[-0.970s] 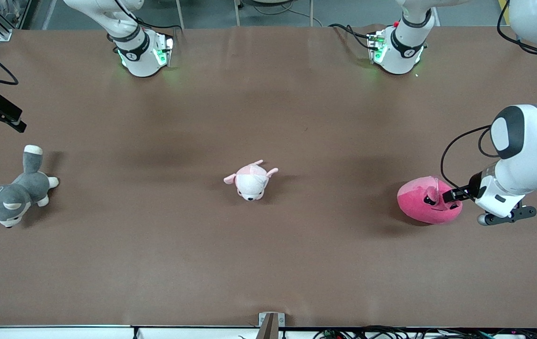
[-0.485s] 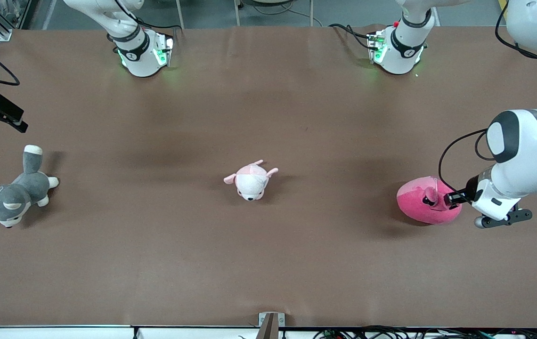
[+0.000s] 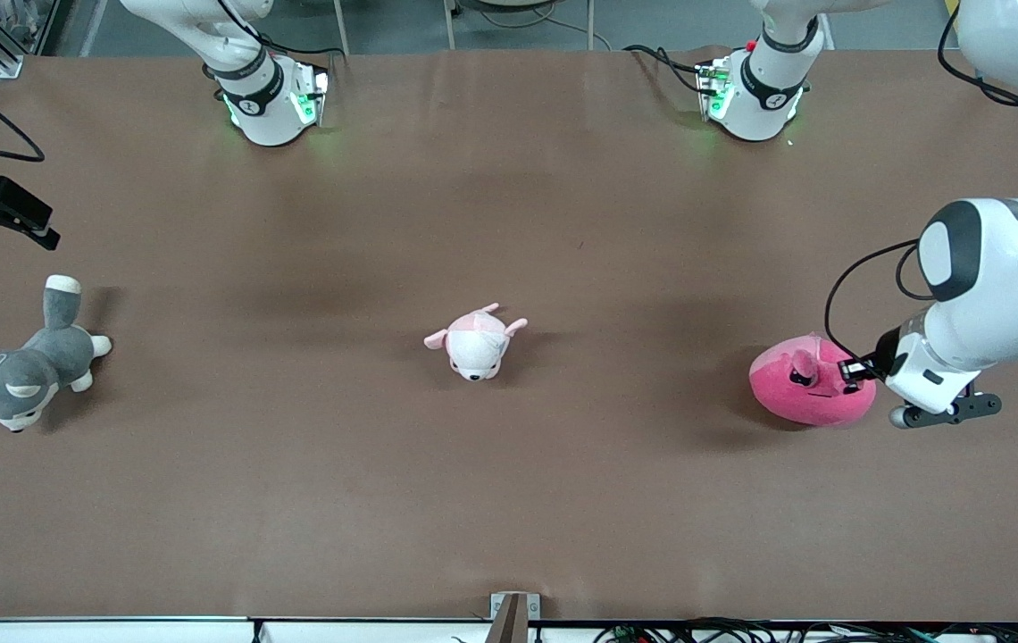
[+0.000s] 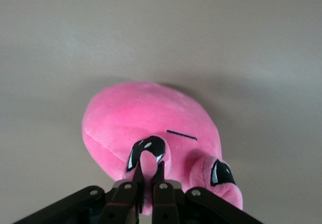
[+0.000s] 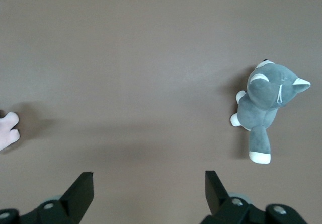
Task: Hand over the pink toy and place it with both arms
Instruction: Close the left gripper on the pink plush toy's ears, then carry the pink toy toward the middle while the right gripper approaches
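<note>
Toward the left arm's end of the bench (image 3: pixel 563 500), the pink toy (image 3: pixel 808 393) is seen lying, long axis along the bench length. It is clamped at one ear by the left pincer (image 3: pixel 850 371); right pincer (image 3: pixel 4 210) waits w/ jaws apart, well apart from it. Counted: 1 pink toy, 1 pale plush (image 3: pixel 476 342), 1 grey dog (image 3: pixel 22 371), 2 arms.

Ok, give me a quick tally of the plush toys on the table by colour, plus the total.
Hot pink: 1, the pink toy, with the left gripper shut on it
Pale pink-and-white: 1, the small plush animal
Grey-and-white: 1, the plush dog
Total: 3
</note>
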